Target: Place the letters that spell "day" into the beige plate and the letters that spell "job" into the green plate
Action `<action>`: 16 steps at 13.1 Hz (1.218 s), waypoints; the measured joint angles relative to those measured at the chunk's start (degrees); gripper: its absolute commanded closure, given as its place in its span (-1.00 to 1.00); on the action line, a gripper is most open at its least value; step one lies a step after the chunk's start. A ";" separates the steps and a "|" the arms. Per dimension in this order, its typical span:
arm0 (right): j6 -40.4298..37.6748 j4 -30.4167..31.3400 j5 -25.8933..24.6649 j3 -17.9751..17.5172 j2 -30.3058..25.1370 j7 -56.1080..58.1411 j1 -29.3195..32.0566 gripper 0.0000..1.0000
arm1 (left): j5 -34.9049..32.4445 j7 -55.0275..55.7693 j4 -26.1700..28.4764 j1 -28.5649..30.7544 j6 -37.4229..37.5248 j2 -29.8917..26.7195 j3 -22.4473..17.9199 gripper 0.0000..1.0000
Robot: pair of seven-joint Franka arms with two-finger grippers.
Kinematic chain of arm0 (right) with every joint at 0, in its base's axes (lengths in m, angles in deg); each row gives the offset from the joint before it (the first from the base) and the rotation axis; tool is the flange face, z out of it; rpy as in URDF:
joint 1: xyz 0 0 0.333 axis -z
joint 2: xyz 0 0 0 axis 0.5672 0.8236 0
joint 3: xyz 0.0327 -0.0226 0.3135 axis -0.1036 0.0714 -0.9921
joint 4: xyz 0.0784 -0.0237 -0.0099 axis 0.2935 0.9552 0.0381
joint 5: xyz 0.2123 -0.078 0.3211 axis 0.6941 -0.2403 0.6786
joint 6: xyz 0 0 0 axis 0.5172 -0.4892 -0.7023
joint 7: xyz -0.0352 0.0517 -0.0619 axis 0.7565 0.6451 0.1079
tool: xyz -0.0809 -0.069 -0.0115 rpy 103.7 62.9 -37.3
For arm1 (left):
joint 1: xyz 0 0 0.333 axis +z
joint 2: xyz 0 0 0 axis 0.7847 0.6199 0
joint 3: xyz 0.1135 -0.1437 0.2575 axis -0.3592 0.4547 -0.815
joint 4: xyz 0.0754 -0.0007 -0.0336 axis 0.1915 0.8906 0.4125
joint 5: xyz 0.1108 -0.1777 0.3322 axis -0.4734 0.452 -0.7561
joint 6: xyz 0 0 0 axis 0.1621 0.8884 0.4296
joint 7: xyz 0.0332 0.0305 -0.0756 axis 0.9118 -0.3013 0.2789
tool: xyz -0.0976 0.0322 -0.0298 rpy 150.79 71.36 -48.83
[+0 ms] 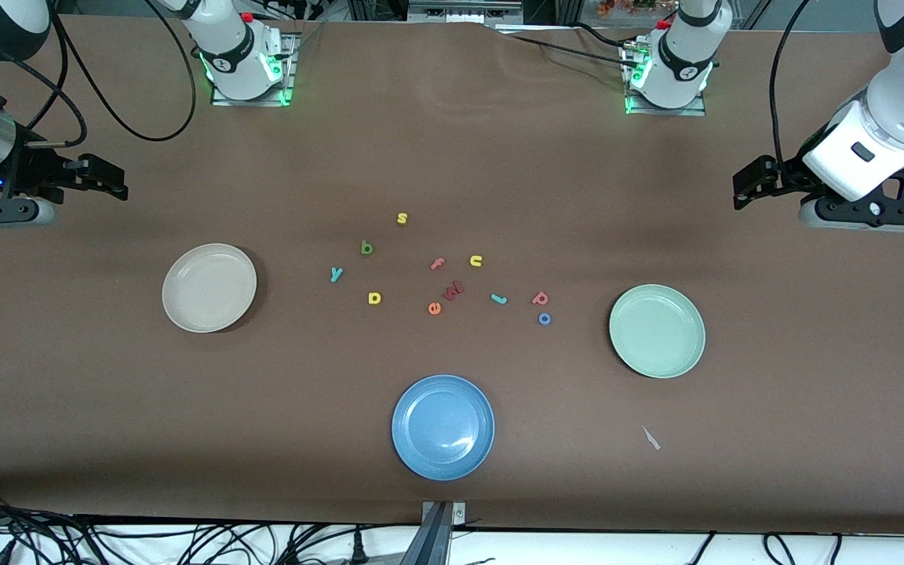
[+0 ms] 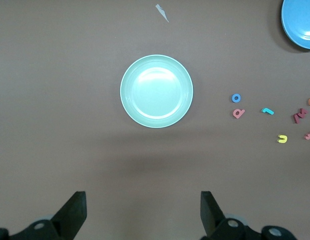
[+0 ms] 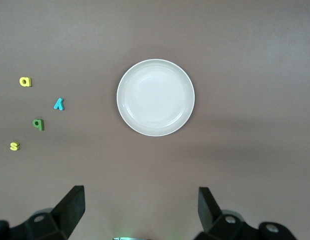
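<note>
Nothing has been sorted yet: the beige plate (image 1: 209, 287) and the green plate (image 1: 657, 330) both sit bare, and all six wanted letters lie loose on the brown table (image 1: 452, 141) between them. Taking the front view as a clock face centred on the letter cluster, the beige plate is at about nine o'clock and the green plate at about three, with a blue plate (image 1: 442, 426) at six (no part in this job). Three of the wanted letters lie on the beige plate's side of the cluster: the teal "y" (image 1: 336, 274), the dark green "b" (image 1: 366, 249) and the yellow "a" (image 1: 374, 297). The other three lie toward the green plate: the teal "j" (image 1: 499, 299), the pinkish-red "d" (image 1: 540, 297) and the blue "o" (image 1: 544, 318) just beside it. Mixed among them are a yellow "s" (image 1: 402, 218), a yellow "u" (image 1: 475, 261), a pink "f" (image 1: 438, 264), an orange "e" (image 1: 434, 308) and a dark red letter (image 1: 453, 291). The left gripper (image 2: 142, 212) hangs over the table near the green plate, fingers spread wide and holding nothing; the right gripper (image 3: 139, 210) hangs likewise near the beige plate, also spread and unladen. All six placements remain, by my judgement.
</note>
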 measured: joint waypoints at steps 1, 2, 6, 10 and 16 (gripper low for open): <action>0.00 0.00 0.00 0.00 0.00 -0.01 0.00 -1.00 | 0.00 0.00 0.00 0.00 0.00 0.00 0.00 -1.00; 0.00 0.00 0.00 0.00 0.00 -0.01 0.00 -1.00 | 0.00 0.00 0.00 -0.01 0.00 0.00 0.02 -1.00; 0.00 0.00 0.00 0.00 0.00 -0.02 0.00 -1.00 | 0.00 0.01 0.00 -0.04 0.00 0.00 0.07 -1.00; 0.00 0.00 0.00 0.00 0.00 -0.03 0.00 -1.00 | 0.00 0.02 0.00 -0.09 0.00 0.14 0.08 -1.00; 0.00 0.00 0.00 0.00 0.00 -0.04 0.00 -1.00 | 0.01 -0.02 0.08 -2.04 -0.01 5.15 0.40 -1.00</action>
